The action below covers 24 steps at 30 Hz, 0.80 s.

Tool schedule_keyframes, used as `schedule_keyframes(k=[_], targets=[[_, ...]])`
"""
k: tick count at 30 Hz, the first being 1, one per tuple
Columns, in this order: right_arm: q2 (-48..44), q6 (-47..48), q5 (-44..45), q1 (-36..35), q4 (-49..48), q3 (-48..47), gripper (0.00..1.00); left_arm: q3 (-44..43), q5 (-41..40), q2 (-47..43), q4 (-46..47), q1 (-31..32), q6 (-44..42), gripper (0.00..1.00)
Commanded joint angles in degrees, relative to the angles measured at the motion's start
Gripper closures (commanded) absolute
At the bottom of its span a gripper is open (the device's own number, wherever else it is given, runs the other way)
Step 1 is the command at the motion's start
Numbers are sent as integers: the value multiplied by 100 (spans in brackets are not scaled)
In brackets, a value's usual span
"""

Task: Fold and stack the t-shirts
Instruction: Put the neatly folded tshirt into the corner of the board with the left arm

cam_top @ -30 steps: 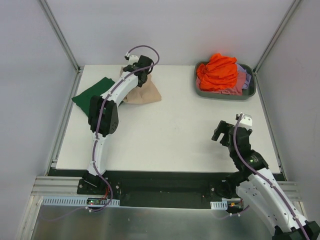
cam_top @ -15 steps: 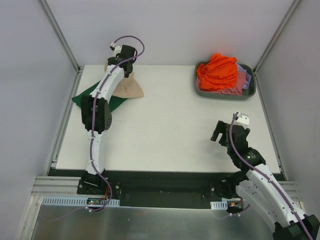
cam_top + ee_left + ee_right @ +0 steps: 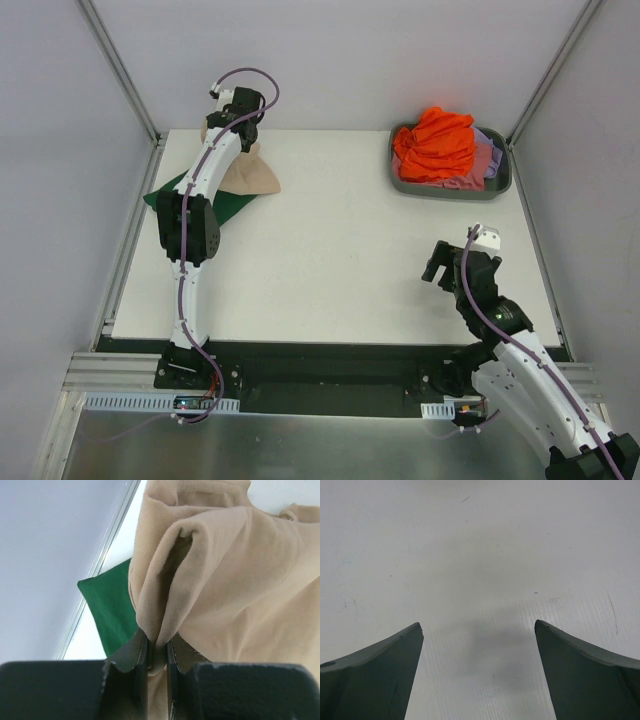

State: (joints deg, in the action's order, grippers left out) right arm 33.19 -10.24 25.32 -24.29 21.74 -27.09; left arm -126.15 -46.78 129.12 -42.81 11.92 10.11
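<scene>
At the far left corner of the bench (image 3: 350, 250), the left claw (image 3: 157, 650) is nearly closed, pinching a doubled ridge of the beige tee (image 3: 235, 580) between its fingers. The rest of the cloth hangs and spreads from that pinch. From above, the beige tee appears to drape down next to the dark green tee (image 3: 228, 206), which lies flat against the left edge, and partly over it. The right claw (image 3: 477, 627) hangs wide open and empty over bare bench on the near right, well apart from the work. An orange tee (image 3: 435, 145) is heaped on paler tees (image 3: 483, 160) in the grey tub (image 3: 392, 160) at the far right corner.

The step looks like setting the beige tee on the green one to start the stack. It is best done slowly: bring the pinch low so the cloth settles under its own weight, with its edges roughly over the green shape. Letting go should wait until the fabric is resting. A sideways drag risks rucking the green tee underneath, and the grip is only on a thin fold, so a quick move could let it slip — or spill the beige tee open.
</scene>
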Motion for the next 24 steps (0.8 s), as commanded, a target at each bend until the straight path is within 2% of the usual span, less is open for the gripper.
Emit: schedule_keyframes(k=[1, 12, 19, 24], targets=[[-102, 13, 131, 12, -117, -218, 4, -586, 46, -598, 18, -23, 422, 100], [-58, -4, 166, 4, -108, -235, 4, -868, 161, -783, 9, -208, 431, 100], [-49, -13, 114, 12, -117, -226, 4, -227, 275, -1178, -17, -392, 799, 100], [-67, -13, 87, 21, -108, -218, 4, 361, 679, -1406, -149, -743, 1194, 100]])
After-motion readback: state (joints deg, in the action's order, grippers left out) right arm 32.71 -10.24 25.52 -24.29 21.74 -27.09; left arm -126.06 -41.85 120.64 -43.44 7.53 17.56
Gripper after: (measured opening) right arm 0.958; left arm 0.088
